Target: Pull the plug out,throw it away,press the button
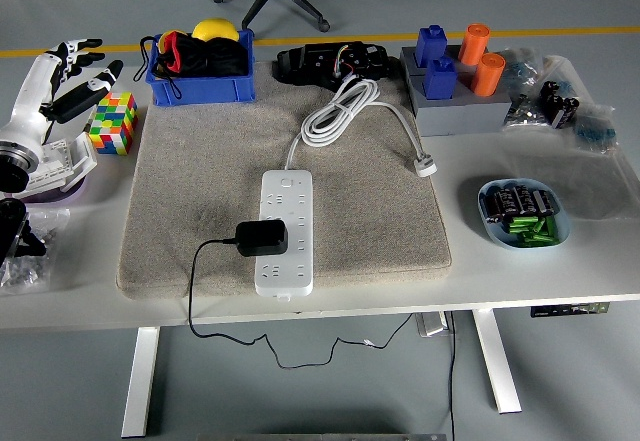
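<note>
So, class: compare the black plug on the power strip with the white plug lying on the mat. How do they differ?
The black plug is a chunky block seated in the white power strip; the white plug is smaller and lies loose on the mat, plugged into nothing. The black plug's thin black cable drops over the table's near edge; the white plug's thicker cable is partly coiled and runs to the strip. Both rest over the mat.

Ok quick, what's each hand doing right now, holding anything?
Left hand: open, fingers spread, holding nothing, raised at the table's left edge beside the colour cube.
Right hand: not in view.
</note>
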Action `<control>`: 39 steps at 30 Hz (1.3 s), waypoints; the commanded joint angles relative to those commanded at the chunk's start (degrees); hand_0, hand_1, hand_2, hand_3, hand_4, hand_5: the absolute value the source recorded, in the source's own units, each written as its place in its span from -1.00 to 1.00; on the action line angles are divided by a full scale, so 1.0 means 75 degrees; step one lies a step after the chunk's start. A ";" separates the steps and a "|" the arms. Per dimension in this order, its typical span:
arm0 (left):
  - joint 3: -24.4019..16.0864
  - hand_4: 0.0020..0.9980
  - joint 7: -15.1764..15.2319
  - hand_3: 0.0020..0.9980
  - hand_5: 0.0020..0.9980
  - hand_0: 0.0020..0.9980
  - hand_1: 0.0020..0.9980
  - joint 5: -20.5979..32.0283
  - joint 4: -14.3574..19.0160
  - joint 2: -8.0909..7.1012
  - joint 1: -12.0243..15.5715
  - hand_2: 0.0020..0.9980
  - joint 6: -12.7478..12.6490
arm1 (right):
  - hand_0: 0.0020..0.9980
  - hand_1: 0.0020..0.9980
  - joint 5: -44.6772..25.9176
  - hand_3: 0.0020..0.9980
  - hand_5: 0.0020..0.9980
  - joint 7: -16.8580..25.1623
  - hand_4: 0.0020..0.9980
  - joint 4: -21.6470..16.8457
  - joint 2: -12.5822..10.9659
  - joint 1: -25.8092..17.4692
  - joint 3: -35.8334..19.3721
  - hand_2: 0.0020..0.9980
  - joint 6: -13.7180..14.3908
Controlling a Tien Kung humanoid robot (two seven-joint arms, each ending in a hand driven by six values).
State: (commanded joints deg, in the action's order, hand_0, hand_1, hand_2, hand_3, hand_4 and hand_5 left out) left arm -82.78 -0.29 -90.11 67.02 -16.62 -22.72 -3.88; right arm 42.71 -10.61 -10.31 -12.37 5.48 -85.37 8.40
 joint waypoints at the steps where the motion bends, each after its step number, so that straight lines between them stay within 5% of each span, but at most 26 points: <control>1: 0.0021 0.50 -0.0001 0.66 0.14 0.74 0.75 0.0005 0.0009 -0.0009 0.0002 0.59 -0.0001 | 0.48 0.33 -0.0002 0.23 -0.07 0.0002 0.31 0.0000 0.0001 -0.0001 0.0000 0.29 -0.0003; 20: 0.2696 0.51 -0.0315 0.65 0.08 0.74 0.75 0.0415 0.1480 -0.0955 0.0106 0.59 0.0223 | 0.48 0.33 -0.0009 0.23 -0.07 0.0007 0.31 0.0000 0.0039 -0.0032 -0.0075 0.29 -0.0061; 21: 0.2809 0.70 -0.0337 0.63 -0.09 0.74 0.76 0.0421 0.1534 -0.0985 0.0089 0.60 0.0252 | 0.48 0.33 -0.0010 0.23 -0.07 0.0008 0.31 0.0000 0.0042 -0.0031 -0.0078 0.29 -0.0063; 23: 0.3117 0.70 -0.0403 0.63 -0.09 0.74 0.76 0.0463 0.1666 -0.1060 0.0037 0.60 0.0378 | 0.48 0.33 -0.0011 0.23 -0.07 0.0008 0.31 0.0000 0.0047 -0.0028 -0.0087 0.29 -0.0067; 26: 0.3531 0.70 -0.0399 0.63 -0.09 0.74 0.76 0.0440 0.1780 -0.1134 -0.0048 0.60 0.0572 | 0.48 0.33 -0.0016 0.23 -0.07 0.0011 0.31 0.0000 0.0047 -0.0024 -0.0101 0.29 -0.0067; 27: 0.3636 0.98 -0.0395 0.67 -0.24 0.76 0.81 0.0419 0.1798 -0.1147 -0.0071 0.66 0.0635 | 0.48 0.33 -0.0015 0.23 -0.07 0.0010 0.31 0.0000 0.0047 -0.0024 -0.0107 0.29 -0.0066; 31: 0.4131 0.98 -0.0524 0.67 -0.24 0.76 0.81 0.0280 0.1917 -0.1192 -0.0176 0.66 0.0998 | 0.48 0.33 -0.0007 0.23 -0.07 0.0001 0.31 0.0000 0.0042 -0.0026 -0.0120 0.29 -0.0067; 38: 0.4799 1.00 -0.0637 0.74 -0.23 0.79 0.86 0.0052 0.1985 -0.1175 -0.0332 0.74 0.1045 | 0.48 0.33 -0.0011 0.23 -0.07 0.0006 0.31 0.0000 0.0048 -0.0025 -0.0121 0.29 -0.0073; 39: 0.4833 1.00 -0.0649 0.73 -0.36 0.78 0.86 0.0017 0.1978 -0.1166 -0.0341 0.72 0.1035 | 0.48 0.33 -0.0011 0.23 -0.07 0.0006 0.31 0.0000 0.0048 -0.0024 -0.0118 0.29 -0.0074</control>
State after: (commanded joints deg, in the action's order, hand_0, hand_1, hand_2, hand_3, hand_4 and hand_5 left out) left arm -46.53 -5.16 -89.98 81.86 -25.37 -25.27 3.88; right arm 42.63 -10.56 -10.31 -12.01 5.30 -86.26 7.84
